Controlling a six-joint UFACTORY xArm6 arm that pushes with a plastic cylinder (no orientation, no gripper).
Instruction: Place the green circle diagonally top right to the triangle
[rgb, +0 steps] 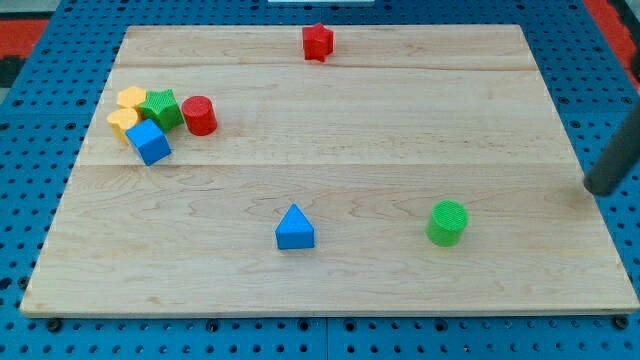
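My tip (597, 188) rests at the board's (330, 290) right edge, bare, touching no block; it is a plain rod, with no jaws to open or close. Nearest, down and to its left, stands the green circle (447, 222). Further left lies the blue triangle (294, 228), level with the circle. Far off, at the view's upper left, huddle yellow, green, blue and red blocks (157, 118); a red block (318, 41) sits alone at the top.
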